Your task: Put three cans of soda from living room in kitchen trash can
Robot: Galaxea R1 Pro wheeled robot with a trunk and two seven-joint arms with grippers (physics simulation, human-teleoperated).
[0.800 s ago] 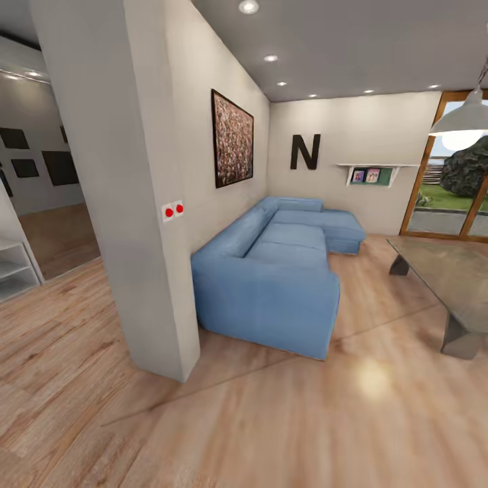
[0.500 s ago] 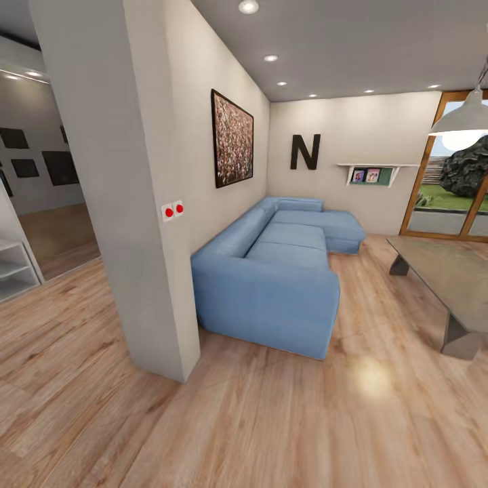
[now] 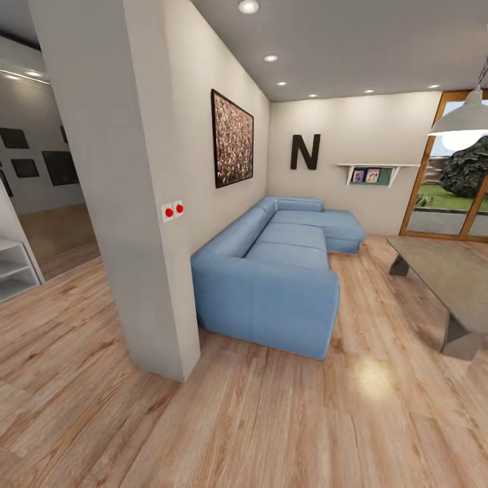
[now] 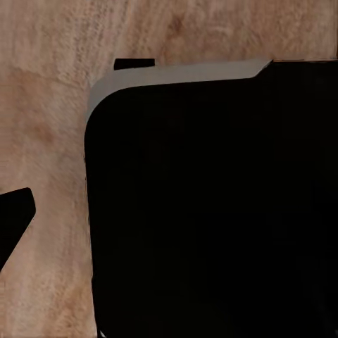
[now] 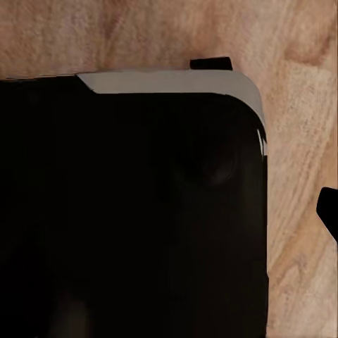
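Ahead, blue sofa (image 3: 285, 271) beside wall (image 3: 135, 190)

Grey-brown table (image 3: 447, 278) cut off by head view's right edge, far end out of frame. Pendant lamp (image 3: 461, 118) clipped at right, cord runs off the top. Glass doors (image 3: 455, 183) partly cropped. White shelf unit (image 3: 13, 268) cut at left edge. Shelf pictures (image 3: 366, 175) too small to read. Wrist views: large black body (image 4: 211, 211) blocks most of the wood floor (image 4: 49, 105); same in right wrist (image 5: 134, 211).
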